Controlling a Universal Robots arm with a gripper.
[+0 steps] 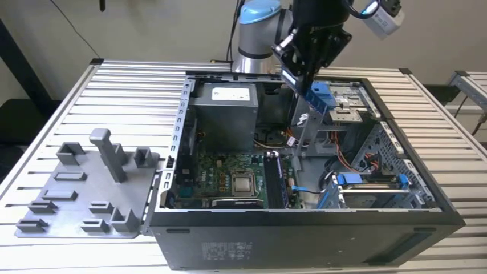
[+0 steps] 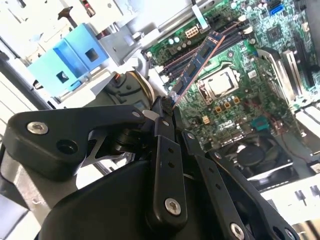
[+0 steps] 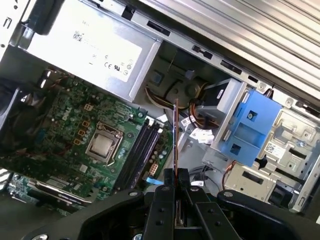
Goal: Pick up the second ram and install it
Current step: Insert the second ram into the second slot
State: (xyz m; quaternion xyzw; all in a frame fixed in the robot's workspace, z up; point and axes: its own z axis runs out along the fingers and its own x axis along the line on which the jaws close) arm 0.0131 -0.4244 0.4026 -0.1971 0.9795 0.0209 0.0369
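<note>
Over computer case, gripper [image 2: 166,106] clamps second ram [image 2: 198,62].

Matte black metal gripper [image 2: 168,104], with silver screw heads on its links. Second ram [image 2: 198,59], a thin flat memory stick: dark board, orange-brown along one long edge, with a row of darker chips. Flat motherboard [image 1: 220,174]: green, patterned with fine traces and black slots. Its square processor chip [image 1: 243,184]: silver. Plastic drive bracket [image 3: 248,126]: bright blue. Boxy power supply [image 3: 85,45]: pale grey, white label. Ribbed metal table [image 1: 114,97]: silver-white, parallel stripes. Moulded plastic fixture plate [image 1: 80,197], exterior view's left: mid grey. Sheet-metal computer case [image 1: 304,242]: black.
</note>
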